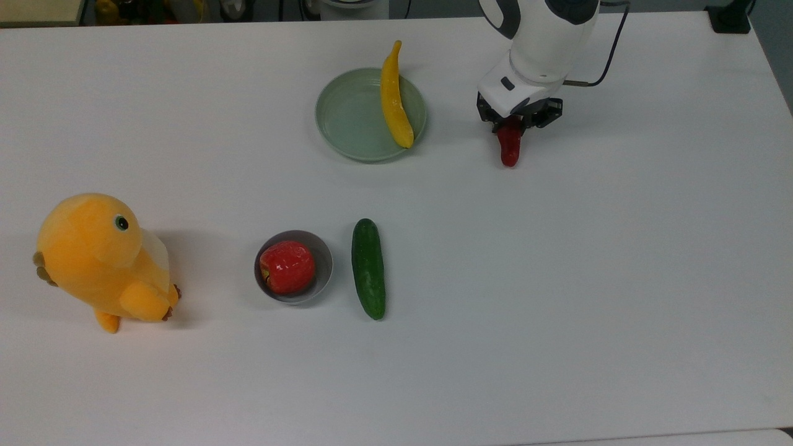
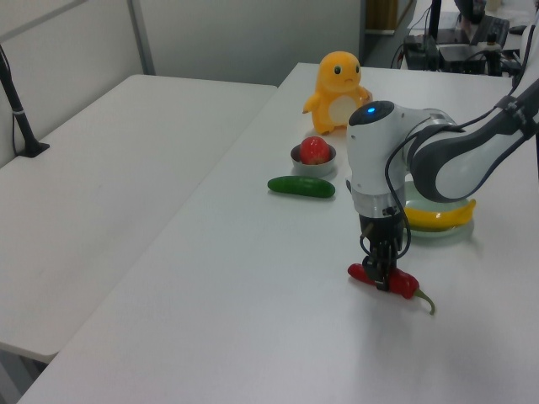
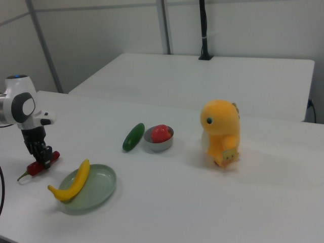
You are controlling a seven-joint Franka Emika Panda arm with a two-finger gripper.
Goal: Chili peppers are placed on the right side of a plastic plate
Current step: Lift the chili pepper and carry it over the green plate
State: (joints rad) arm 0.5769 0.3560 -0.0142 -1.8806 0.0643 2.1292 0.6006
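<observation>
The end effector (image 2: 383, 280) pinches the glossy dark red chili (image 1: 510, 148), which seems to rest on the white bench (image 1: 557, 279), well apart from the pale green plastic plate (image 1: 347, 118) in the top view's right. A long yellow curved fruit (image 1: 394, 105) lies across that plate. A small grey bowl (image 1: 322, 263) holds a red apple (image 1: 287, 267).

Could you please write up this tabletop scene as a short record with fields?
hand: hand closed on the glossy dark red chili pepper
chili location: at the white table, to the top view's right of the round pale green plastic plate
plate contents: long yellow curved fruit
bowl: small grey bowl holding a red apple
beside bowl: dark green cucumber
other: orange plush toy
</observation>
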